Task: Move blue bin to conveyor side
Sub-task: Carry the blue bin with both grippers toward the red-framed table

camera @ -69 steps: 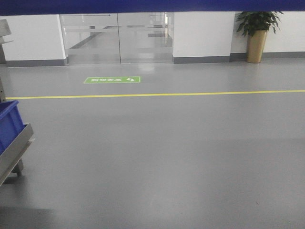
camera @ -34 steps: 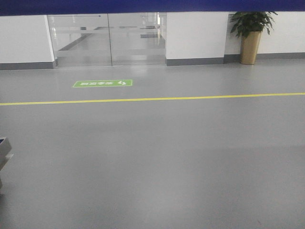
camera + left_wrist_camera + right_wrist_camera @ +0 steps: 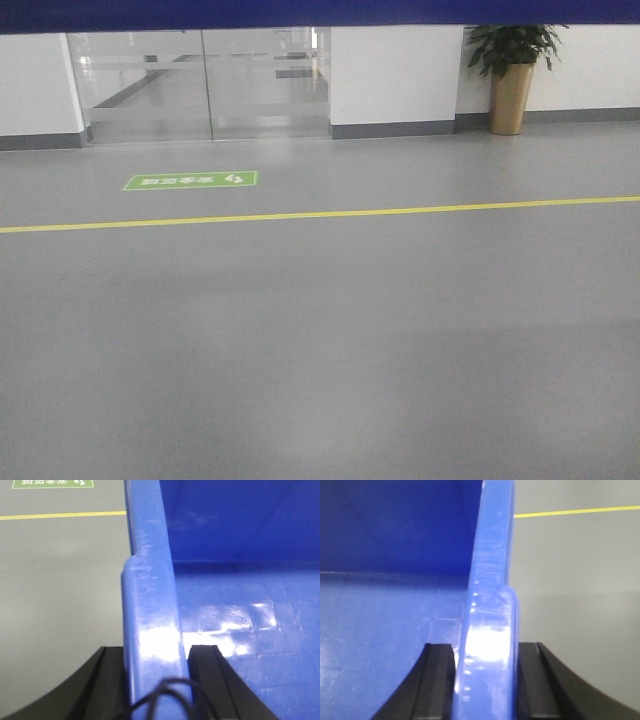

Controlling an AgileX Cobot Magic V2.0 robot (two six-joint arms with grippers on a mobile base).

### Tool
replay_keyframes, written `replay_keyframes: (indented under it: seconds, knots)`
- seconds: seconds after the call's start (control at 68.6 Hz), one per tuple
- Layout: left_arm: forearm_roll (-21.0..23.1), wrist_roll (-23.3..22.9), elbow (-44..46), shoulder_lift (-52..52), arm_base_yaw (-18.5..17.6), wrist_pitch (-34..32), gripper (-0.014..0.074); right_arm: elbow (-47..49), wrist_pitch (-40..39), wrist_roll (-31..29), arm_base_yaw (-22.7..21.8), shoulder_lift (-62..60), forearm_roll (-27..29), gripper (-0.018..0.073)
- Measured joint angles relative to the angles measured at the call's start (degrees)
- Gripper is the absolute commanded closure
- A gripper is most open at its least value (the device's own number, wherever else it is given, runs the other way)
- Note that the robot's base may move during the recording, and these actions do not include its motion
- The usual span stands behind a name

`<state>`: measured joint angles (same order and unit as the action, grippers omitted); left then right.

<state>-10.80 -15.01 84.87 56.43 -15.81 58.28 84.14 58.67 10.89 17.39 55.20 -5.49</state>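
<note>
Royal-blue glossy plastic bin (image 3: 235,610) hangs clamped in my jaws: my left gripper (image 3: 157,652) pinches one side wall, my right gripper (image 3: 485,652) the opposite wall, a black finger on each face. Beyond lies smooth grey floor (image 3: 320,350). The metal frame to my left a second ago has slid from view; I judge I'm turning with the bin carried, no conveyor in sight.

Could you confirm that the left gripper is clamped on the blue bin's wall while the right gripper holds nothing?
Not quite: the right gripper is also clamped on a wall of the bin, as the right wrist view shows. The left gripper is indeed clamped on the bin's wall.
</note>
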Motion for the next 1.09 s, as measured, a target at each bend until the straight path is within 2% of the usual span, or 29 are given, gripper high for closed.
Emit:
replay_keyframes:
  seconds: [1.093]
  knots:
    - [-0.7, 0.0, 0.0, 0.0, 0.0, 0.0, 0.0612, 0.0, 0.0, 0.0, 0.0, 0.0, 0.4, 0.0636]
